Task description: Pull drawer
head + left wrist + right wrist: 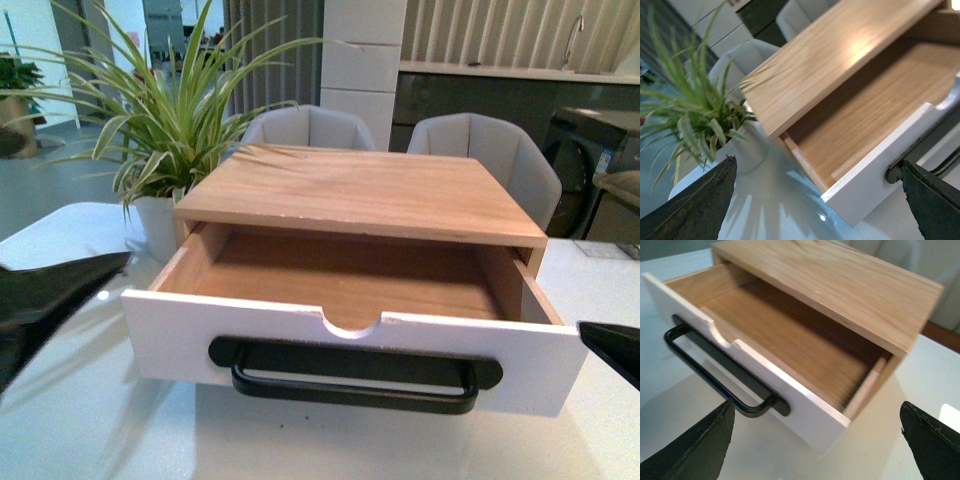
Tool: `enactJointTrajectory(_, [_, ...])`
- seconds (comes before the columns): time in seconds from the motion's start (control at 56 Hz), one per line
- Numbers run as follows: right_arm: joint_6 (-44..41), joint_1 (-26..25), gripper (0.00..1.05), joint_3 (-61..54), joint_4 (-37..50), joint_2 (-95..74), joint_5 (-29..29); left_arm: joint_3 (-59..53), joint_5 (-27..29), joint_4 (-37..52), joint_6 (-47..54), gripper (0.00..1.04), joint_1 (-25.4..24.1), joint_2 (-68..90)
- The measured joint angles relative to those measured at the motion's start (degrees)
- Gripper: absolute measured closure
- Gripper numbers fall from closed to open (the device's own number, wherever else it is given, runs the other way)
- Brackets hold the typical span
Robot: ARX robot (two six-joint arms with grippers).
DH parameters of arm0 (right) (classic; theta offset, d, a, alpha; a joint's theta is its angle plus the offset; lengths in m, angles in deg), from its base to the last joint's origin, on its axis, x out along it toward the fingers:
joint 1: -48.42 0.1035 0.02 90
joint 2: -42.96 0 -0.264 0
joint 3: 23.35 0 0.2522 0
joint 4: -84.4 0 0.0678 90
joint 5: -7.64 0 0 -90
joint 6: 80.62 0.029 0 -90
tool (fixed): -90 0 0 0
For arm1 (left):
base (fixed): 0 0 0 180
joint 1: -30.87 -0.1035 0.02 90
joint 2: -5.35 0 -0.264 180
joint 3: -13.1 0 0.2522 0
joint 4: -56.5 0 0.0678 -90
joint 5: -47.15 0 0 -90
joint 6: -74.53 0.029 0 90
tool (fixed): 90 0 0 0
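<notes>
White-fronted drawer stands pulled out; left fingers and right fingers spread wide, empty.

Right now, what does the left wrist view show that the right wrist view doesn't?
Only the left wrist view shows the spiky green plant in its white pot beside the box. Only the right wrist view shows nearly the whole black handle; the left wrist view catches just one end of it. Both show the drawer pulled out with bare wood inside, under the wooden top. In both, the pincer is open and empty: left pincer, right pincer.
</notes>
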Motion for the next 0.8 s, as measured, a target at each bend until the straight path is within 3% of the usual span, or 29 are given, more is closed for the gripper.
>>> enactJointTrajectory(0.143, [8.0, -2.93, 0.09, -5.75, 1.97, 8.26, 6.43, -6.23, 5.81, -1.33, -12.52, 0.07, -4.44, -9.14])
enactJointTrajectory(0.25, [14.45, -4.33, 0.09, -9.09, -1.51, 18.82, 10.99, -11.1, 10.54, -10.01, -22.05, 0.07, -8.33, -20.57])
enactJointTrajectory(0.321, [18.56, -5.29, 0.09, -10.62, -3.52, 24.04, 12.98, -12.48, 9.81, -13.55, -28.44, 0.07, -10.62, -26.27])
enactJointTrajectory(0.536, [21.49, -5.92, 0.1, -10.99, -3.37, 25.27, 13.92, -12.76, 10.27, -13.2, -32.22, 0.08, -11.43, -27.74])
enactJointTrajectory(0.625, [19.43, -7.74, 0.3, -13.22, -0.59, 27.19, 18.49, -15.56, 13.9, -7.48, -30.86, 0.29, -11.65, -29.31])
enactJointTrajectory(0.696, [18.56, -7.82, 0.49, -14.97, -1.03, 29.48, 18.25, -17.07, 13.79, -8.33, -30.49, 0.49, -11.72, -32.0])
enactJointTrajectory(0.804, [18.32, -7.82, 0.68, -16.33, -2.12, 31.63, 18.34, -18.23, 13.84, -9.97, -30.32, 0.68, -11.72, -34.64])
